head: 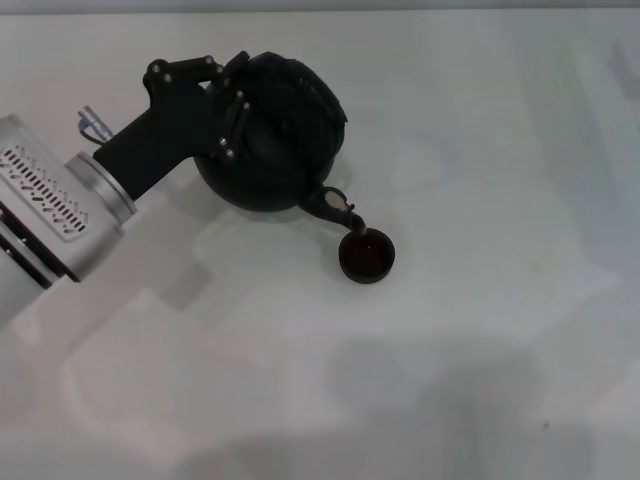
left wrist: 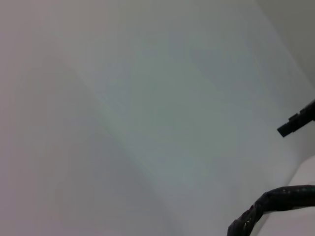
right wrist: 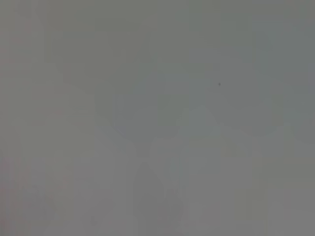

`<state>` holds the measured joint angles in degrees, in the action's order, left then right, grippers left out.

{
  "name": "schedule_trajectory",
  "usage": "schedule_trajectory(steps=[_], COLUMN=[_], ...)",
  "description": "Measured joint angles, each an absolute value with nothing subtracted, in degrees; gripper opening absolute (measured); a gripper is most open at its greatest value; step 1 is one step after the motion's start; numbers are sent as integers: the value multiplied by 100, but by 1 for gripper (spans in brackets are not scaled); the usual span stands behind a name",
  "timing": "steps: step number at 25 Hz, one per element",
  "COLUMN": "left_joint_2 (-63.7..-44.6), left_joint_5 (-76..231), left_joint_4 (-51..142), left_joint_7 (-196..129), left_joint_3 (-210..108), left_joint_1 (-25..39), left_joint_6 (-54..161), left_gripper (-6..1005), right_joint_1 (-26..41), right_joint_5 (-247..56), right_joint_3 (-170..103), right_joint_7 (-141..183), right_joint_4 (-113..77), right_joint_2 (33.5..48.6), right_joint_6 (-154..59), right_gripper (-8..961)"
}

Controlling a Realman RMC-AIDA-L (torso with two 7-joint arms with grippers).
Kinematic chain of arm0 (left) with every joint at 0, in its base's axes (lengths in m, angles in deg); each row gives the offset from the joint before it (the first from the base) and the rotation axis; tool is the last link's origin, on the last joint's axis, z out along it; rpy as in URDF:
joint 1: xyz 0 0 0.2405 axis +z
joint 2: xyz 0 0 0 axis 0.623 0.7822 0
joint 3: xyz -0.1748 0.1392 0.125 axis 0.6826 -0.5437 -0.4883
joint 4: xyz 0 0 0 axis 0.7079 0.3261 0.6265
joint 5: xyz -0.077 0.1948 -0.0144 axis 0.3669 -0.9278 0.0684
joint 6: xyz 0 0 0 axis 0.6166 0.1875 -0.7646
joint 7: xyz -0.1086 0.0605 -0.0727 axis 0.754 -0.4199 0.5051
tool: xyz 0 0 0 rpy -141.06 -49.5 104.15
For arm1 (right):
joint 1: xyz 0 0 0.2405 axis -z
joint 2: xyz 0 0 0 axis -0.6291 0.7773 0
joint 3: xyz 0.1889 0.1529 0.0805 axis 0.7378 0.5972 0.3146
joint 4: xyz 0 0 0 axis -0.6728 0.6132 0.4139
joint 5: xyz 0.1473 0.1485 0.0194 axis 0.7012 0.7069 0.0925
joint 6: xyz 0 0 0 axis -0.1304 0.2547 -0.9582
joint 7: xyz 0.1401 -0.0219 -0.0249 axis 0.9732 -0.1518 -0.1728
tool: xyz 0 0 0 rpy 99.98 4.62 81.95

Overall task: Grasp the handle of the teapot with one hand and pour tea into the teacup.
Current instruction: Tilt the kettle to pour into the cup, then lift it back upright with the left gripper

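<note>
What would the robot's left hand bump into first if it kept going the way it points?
Nothing new: the left hand is already at the teapot, by its handle. Straight beyond looks like bare table, though depth is unclear.

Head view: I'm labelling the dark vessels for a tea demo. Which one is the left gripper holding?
The teapot, the large round black one. The left gripper is at its handle, tipping its spout over the small low teacup, which stands free.

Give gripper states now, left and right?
Left gripper: closed on the teapot at its handle, spout tipped over the teacup.
Right gripper: not in view.
</note>
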<state>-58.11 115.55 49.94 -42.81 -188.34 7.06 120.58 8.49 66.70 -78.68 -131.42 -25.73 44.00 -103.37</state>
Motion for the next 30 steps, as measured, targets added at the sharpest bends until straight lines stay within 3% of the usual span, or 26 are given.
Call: schedule_trajectory(steps=[30], left_joint_2=[-5786], left_joint_5=[11320], left_joint_4=[5035], left_joint_7=[-4876], left_joint_3=[-18836], left_joint_1=[641], left_joint_6=[12073], left_gripper=[98], right_joint_1=[849], right_joint_5=[6679], right_joint_3=[-7718], right_joint_7=[-13090], right_joint_4=[-2568], right_joint_2=[4409], right_joint_6=[-10372], right_gripper=[836])
